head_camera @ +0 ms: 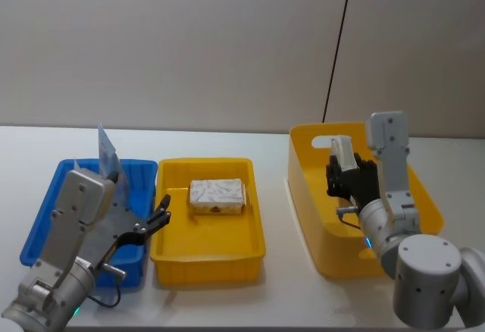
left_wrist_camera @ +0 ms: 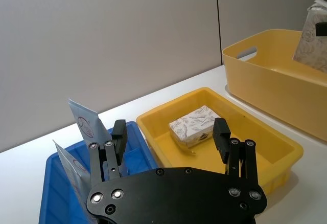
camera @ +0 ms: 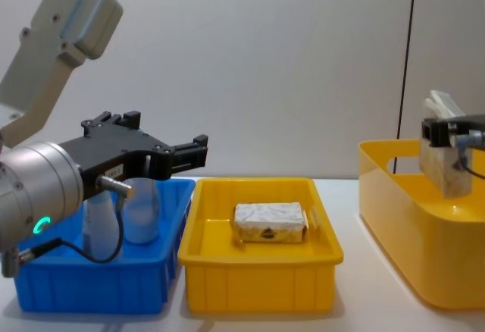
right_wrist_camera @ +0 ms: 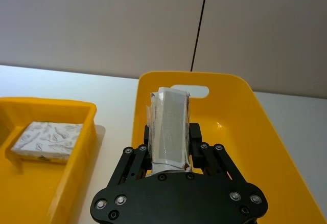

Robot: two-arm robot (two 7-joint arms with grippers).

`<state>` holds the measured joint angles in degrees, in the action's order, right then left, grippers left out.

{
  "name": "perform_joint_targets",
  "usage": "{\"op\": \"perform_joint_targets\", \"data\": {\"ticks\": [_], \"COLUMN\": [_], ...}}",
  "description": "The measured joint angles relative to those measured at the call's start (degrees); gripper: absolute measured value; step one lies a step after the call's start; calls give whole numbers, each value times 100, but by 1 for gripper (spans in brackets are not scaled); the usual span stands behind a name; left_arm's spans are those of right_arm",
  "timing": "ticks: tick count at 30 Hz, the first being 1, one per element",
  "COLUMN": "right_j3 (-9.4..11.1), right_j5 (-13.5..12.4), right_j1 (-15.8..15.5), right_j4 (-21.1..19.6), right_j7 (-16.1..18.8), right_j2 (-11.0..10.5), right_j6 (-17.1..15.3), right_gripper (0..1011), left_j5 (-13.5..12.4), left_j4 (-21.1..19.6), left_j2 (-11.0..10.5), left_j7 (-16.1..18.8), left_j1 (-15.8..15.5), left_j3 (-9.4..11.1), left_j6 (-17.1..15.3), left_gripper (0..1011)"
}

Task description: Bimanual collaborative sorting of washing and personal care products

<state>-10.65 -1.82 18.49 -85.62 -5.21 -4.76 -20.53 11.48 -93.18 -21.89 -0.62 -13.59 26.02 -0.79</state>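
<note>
Plain grey wall behind, white table underneath. Right gripper is clamping a crinkly whitish packet upright over the deep yellow tub. Left gripper is hovering wide open and empty over the blue tray, where glossy pale blue tubes are standing. A papery wrapped bar is lying flat in the shallow yellow tray.

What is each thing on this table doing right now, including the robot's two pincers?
Left pincer: open, empty, above the blue tray.
Right pincer: shut on the whitish packet, over the yellow bin.
Whitish packet: held upright in the air.
Wrapped bar: lying flat in the yellow tray.
Pale blue tubes: standing upright in the blue tray.
</note>
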Motion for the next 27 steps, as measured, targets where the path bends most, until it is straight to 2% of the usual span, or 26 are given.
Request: {"op": "perform_joint_targets", "data": {"ticks": [6, 7, 10, 11, 13, 15, 16, 26, 27], "right_j3": [67, 79, 101, 104, 113, 119, 121, 88, 78], "right_j5": [19, 22, 36, 40, 51, 67, 77, 126, 126], "right_j1": [33, 35, 37, 37, 37, 30, 24, -68, -81], "right_j4": [140, 164, 198, 203, 209, 212, 213, 78, 56], "right_j7": [-4, -5, -4, -5, -4, -3, -1, 120, 148], "right_j2": [0, 0, 0, 1, 1, 1, 2, -23, -30], "right_j6": [-56, -61, -69, -69, -70, -70, -68, 102, 134], "right_gripper": [360, 417, 483, 546, 581, 694, 694, 994, 994], "left_j5": [0, 0, 0, 0, 0, 0, 0, 0, 0], "left_j4": [0, 0, 0, 0, 0, 0, 0, 0, 0], "left_j2": [0, 0, 0, 0, 0, 0, 0, 0, 0], "left_j7": [0, 0, 0, 0, 0, 0, 0, 0, 0], "left_j1": [0, 0, 0, 0, 0, 0, 0, 0, 0], "left_j3": [0, 0, 0, 0, 0, 0, 0, 0, 0], "left_j6": [0, 0, 0, 0, 0, 0, 0, 0, 0], "left_gripper": [1001, 1002, 1001, 1001, 1001, 1001, 1001, 1001, 1001]}}
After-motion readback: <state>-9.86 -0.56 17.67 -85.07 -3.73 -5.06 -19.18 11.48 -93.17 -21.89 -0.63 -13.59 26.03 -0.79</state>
